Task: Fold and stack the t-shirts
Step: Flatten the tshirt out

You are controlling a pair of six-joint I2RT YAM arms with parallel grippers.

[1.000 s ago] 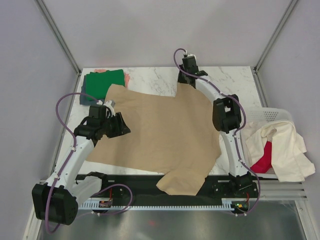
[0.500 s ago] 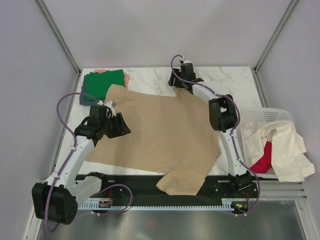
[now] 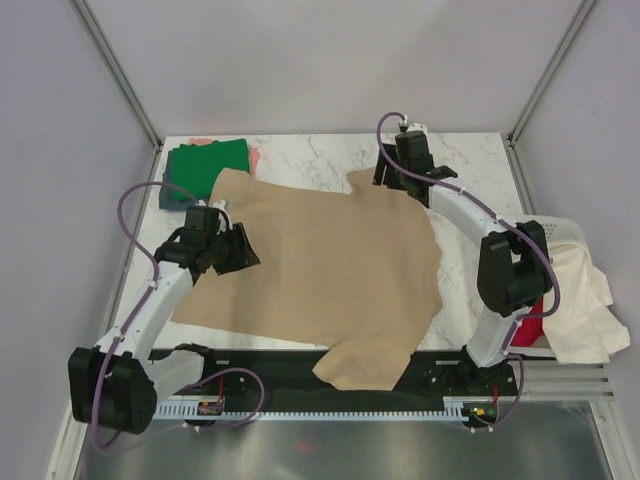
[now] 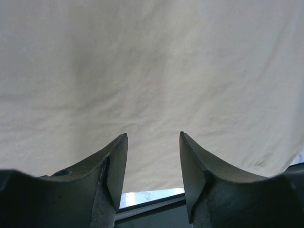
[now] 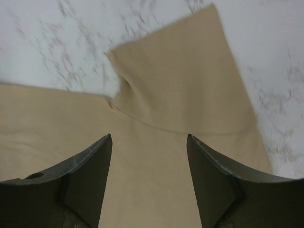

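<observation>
- Progress looks roughly midway, by my judgement. A stack of folded t-shirts [image 3: 205, 172] sits just past the far left corner of the tan t-shirt [image 3: 320, 270].
- On that stack the green t-shirt [image 3: 210, 158] is on top and the dark blue-grey t-shirt [image 3: 172, 196] is under it. The edge of a salmon-pink t-shirt [image 3: 254, 156] peeps out on the side nearest the tan one.
- The tan t-shirt itself lies spread flat and unfolded across the tabletop [image 3: 470, 170]. Its near sleeve [image 3: 365, 362] hangs past the front edge.
- The left pincer [image 3: 245, 255] is at the tan t-shirt's left edge, released and empty. Its wrist view shows mostly tan cloth beyond the parted fingers [image 4: 116, 166]. Whether it touches the cloth I cannot tell.
- The right pincer [image 3: 388, 178] hangs over the tan t-shirt's far sleeve [image 5: 190, 80], jaws apart and grasping nothing.
- To the right of the tan t-shirt, a white basket [image 3: 560, 226] holds a crumpled cream t-shirt [image 3: 575, 300] and a red t-shirt [image 3: 525, 325], neither of them folded.
- Left to do, as I judge it: fold the tan t-shirt and add it to the stack, then do the same with the cream and red ones.
</observation>
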